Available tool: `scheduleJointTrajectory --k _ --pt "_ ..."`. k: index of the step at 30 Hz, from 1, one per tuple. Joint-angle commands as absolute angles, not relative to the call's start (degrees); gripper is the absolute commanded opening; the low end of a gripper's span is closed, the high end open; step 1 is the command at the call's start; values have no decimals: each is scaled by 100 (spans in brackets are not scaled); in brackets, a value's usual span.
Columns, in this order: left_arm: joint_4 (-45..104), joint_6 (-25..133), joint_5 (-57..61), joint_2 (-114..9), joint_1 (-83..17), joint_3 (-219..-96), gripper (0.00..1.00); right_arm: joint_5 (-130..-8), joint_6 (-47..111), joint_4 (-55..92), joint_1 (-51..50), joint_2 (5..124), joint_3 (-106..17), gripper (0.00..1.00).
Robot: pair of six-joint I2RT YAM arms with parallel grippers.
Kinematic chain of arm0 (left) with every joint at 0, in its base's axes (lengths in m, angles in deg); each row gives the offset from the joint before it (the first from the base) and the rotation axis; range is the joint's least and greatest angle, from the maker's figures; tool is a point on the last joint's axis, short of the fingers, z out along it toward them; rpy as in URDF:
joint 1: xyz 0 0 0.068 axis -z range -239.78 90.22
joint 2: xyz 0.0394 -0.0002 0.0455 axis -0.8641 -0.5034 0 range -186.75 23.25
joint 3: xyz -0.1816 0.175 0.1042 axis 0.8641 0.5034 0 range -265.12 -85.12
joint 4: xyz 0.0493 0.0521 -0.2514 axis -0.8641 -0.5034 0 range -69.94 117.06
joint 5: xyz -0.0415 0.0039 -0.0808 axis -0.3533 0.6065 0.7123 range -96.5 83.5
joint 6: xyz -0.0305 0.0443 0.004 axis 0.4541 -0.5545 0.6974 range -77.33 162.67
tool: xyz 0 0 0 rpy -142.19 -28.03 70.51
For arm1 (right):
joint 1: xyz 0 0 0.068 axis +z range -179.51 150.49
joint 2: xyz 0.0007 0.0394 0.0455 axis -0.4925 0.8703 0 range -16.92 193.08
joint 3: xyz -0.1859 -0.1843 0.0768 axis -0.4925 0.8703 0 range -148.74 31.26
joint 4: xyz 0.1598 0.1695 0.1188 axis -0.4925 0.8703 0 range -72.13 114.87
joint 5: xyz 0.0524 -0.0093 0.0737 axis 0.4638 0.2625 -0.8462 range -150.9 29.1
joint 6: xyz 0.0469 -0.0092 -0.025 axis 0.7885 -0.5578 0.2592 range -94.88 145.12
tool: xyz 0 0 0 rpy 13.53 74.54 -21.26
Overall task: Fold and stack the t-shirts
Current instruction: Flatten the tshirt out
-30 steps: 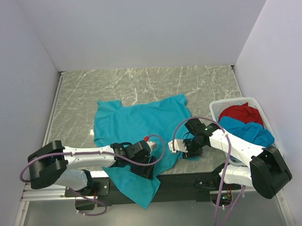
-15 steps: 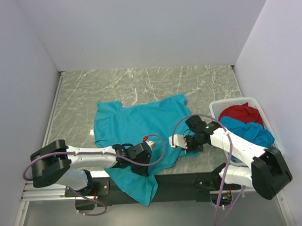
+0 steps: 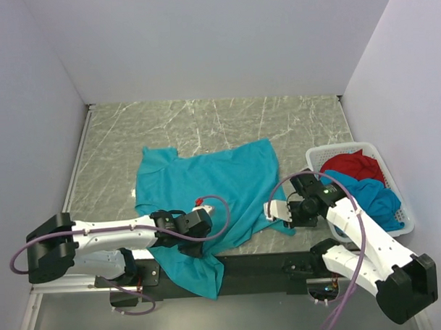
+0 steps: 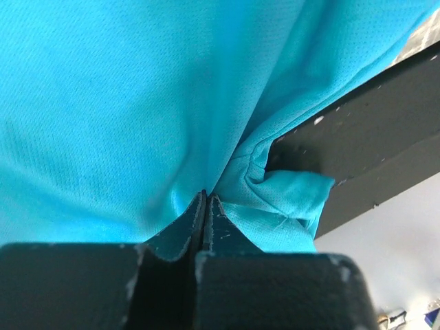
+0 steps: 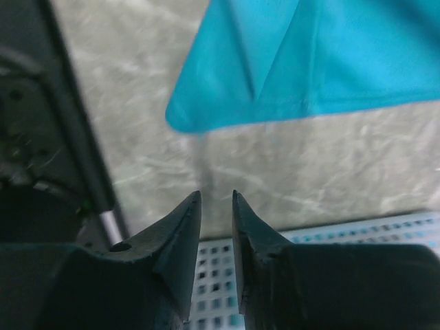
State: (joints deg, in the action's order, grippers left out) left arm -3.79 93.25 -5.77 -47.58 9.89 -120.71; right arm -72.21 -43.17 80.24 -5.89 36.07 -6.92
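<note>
One teal t-shirt [image 3: 207,191] overhanging table edge [image 3: 260,258]

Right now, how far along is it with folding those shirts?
Barely started. Nothing is folded or stacked. The teal shirt lies spread on the table, its hem hanging over the near edge, pinched by the left gripper. The right gripper holds nothing. The red shirt and blue shirt wait in the basket.

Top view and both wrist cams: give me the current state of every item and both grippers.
teal t-shirt: spread unfolded on table, near hem hanging over front edge
left gripper: shut on teal t-shirt
right gripper: slightly open, empty, beside the shirt's corner
red t-shirt: crumpled in basket
blue t-shirt: crumpled in basket
white basket: upright on table, holding two shirts
</note>
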Motion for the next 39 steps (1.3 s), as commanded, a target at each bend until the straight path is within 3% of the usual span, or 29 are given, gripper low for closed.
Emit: scheduleJointTrajectory --k 1,7,13,18,19,21,22,23,31,39 --pt "-976 9601 -633 -4504 1001 -12221 0 -7075 -4422 8502 -639 3301 -680 33" --pt "-1223 9803 -826 -4311 809 -12168 0 -7785 -4115 8046 -622 3729 -917 38" --pt "-1109 9935 -800 -3846 422 -12124 0 -8261 -3193 7360 -16 5048 -1040 57" --pt "-942 9874 -660 -3564 201 -12054 0 -8068 -2682 6815 310 5681 -1032 58" --pt "-933 9857 -598 -3564 175 -12045 0 -8059 -2665 6780 362 5717 -1014 56" --pt "-933 9848 -589 -3572 157 -12019 0 -8050 -2603 6718 450 5840 -1023 36" --pt "-942 9848 -598 -3573 148 -12019 0 -7955 -2551 6735 573 5857 -1058 24" --pt "-968 9874 -624 -3529 140 -12010 0 -7884 -2515 6787 643 5814 -1084 2" --pt "-1048 10006 -545 -3177 61 -11931 0 -6320 -3295 7348 671 3733 -1506 0" --pt "-916 9997 -475 -3274 34 -11852 0 -6714 -3230 8372 644 3107 -796 0"
